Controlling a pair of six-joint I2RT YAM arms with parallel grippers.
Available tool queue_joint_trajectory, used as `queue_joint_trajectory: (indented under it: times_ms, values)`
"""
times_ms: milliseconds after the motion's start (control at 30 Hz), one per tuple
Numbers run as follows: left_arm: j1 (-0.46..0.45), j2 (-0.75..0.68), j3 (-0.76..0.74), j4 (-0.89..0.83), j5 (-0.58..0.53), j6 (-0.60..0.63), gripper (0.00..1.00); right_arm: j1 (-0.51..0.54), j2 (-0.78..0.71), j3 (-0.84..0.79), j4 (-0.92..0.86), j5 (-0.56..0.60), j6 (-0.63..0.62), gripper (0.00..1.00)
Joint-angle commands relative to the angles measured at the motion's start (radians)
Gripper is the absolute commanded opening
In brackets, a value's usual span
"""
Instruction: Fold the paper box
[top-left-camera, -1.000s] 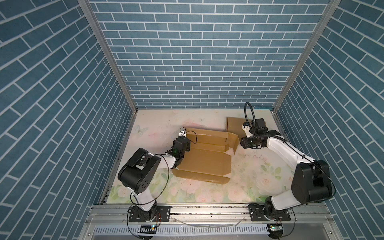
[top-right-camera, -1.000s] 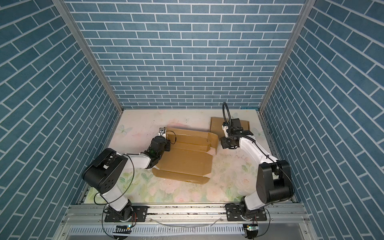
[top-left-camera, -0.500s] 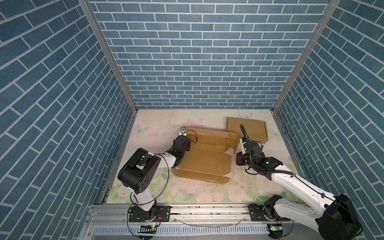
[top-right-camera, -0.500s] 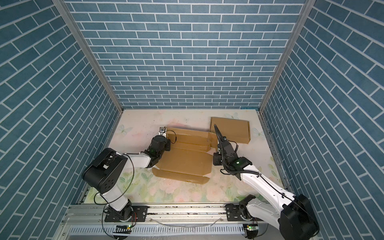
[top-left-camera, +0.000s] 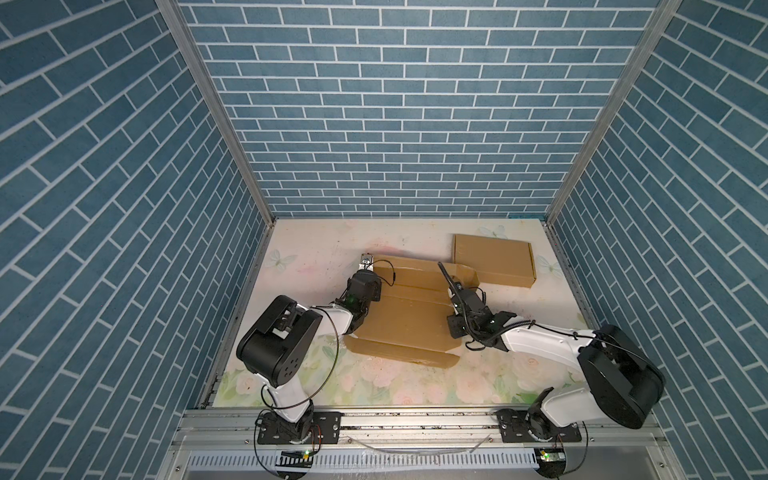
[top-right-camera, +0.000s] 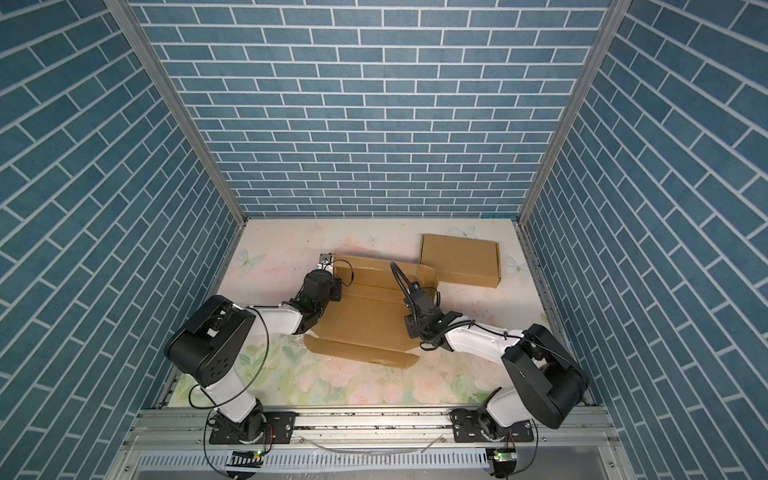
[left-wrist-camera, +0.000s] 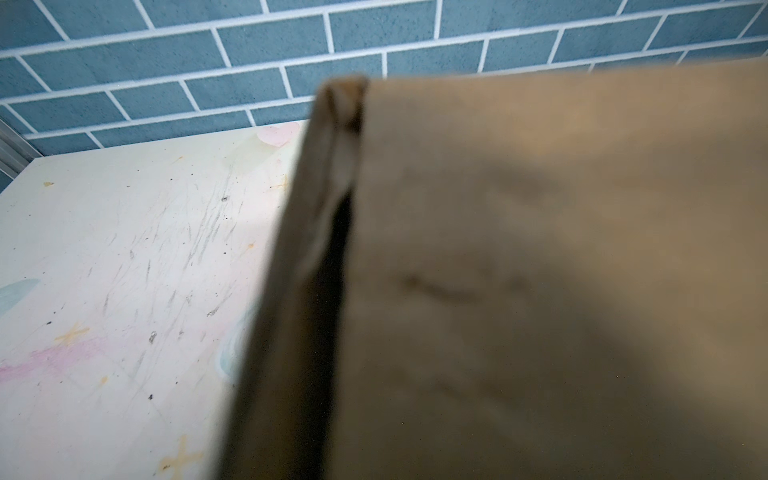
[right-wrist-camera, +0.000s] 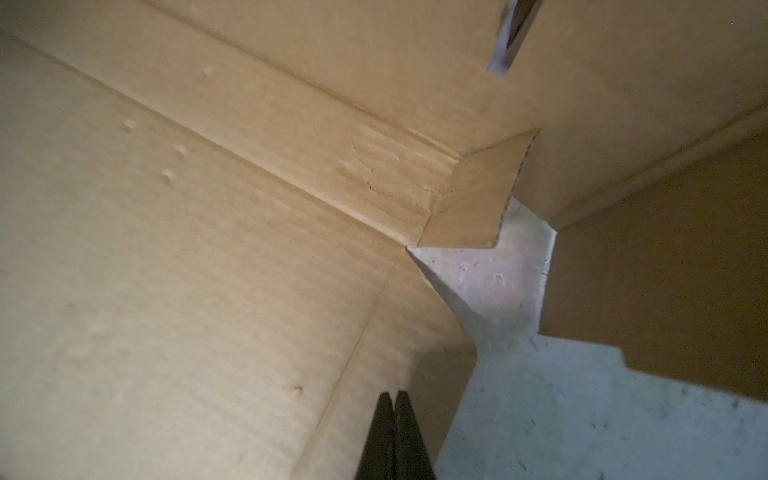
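Left gripper (top-left-camera: 366, 262) clenched at paper box's (top-left-camera: 409, 320) left wall, right gripper (right-wrist-camera: 392, 399) clenched empty over its flat panel.

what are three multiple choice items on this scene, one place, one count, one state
1. Where on the table does the closed cardboard box lie? A far right; B near left; C between the arm bases.
2. Cardboard boxes on the table? A one; B two; C four.
3. The right gripper is: A wide open; B shut; C unseen.
Key: 1A, behind and right of the unfolded box; 2B, one closed, one unfolded; 3B, its fingertips meet in the right wrist view.
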Motion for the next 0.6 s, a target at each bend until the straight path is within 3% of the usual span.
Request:
queue_joint_trajectory:
  times_ms: [0, 233, 400, 567]
  values:
    - [0.006, 0.043, -0.009, -0.116, 0.025, -0.001, 0.00, 0.003, 0.067, -0.011, 0.020, -0.009, -0.038, 0.00]
    - [0.008, 0.045, -0.008, -0.119, 0.026, 0.000, 0.00, 0.004, 0.100, 0.005, -0.015, -0.070, -0.034, 0.00]
    - [0.008, 0.048, -0.010, -0.120, 0.027, 0.000, 0.00, -0.022, -0.120, 0.055, -0.105, -0.131, -0.079, 0.00]
    - [0.008, 0.055, -0.009, -0.118, 0.032, -0.001, 0.00, -0.181, -0.346, 0.135, -0.225, -0.250, -0.118, 0.00]
